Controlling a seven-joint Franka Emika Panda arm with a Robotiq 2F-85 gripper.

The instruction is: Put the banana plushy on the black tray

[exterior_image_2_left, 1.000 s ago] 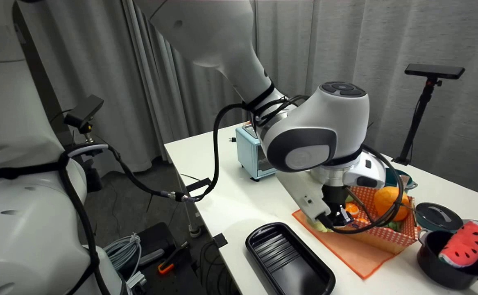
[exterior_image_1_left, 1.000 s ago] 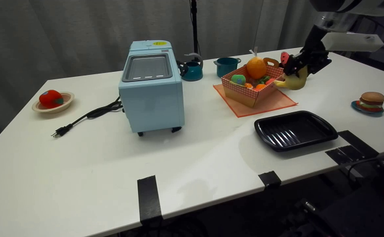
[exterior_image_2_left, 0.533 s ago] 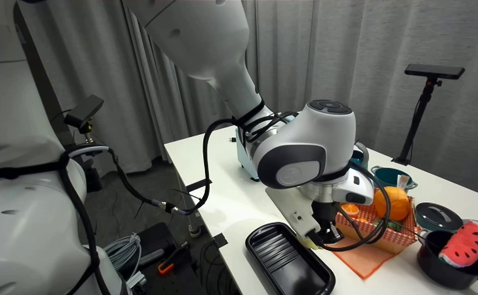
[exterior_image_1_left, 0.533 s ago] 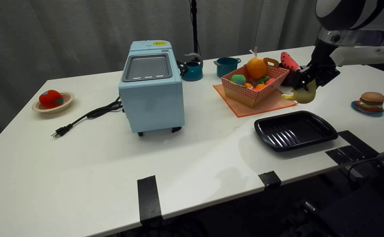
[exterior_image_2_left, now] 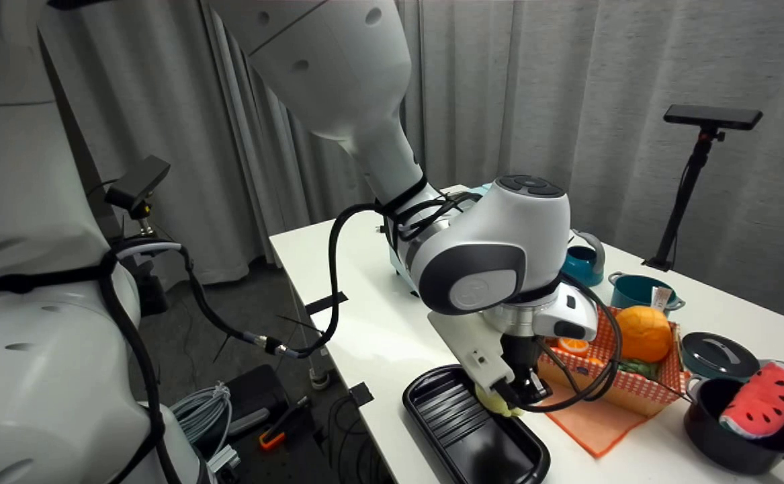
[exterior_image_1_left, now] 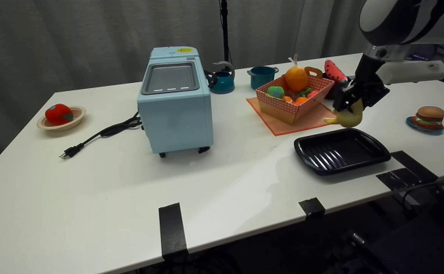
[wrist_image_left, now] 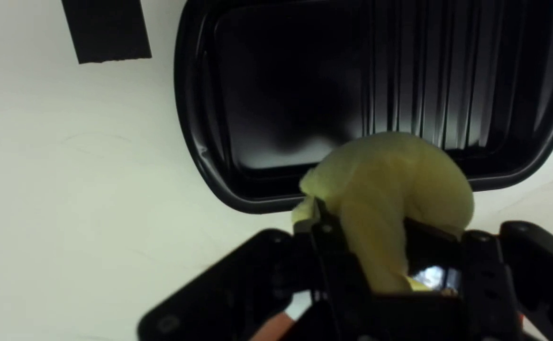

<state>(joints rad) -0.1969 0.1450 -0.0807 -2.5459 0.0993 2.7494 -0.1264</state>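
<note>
Since the earlier frame, the pale-yellow curved plush banana [wrist_image_left: 383, 184] has moved lower and nearer the glossy black rectangular tray [exterior_image_1_left: 345, 152] with its ribbed bottom. Done so far: the jaws are clamped on the banana, holding it up off the white worktop [exterior_image_1_left: 111, 205]. It hangs at the tray's rim, overlapping it in the wrist view; whether the two touch, I cannot tell. Left, as I judge it: bring the banana further inward over the tray, lower it, then part the jaws and withdraw.
</note>
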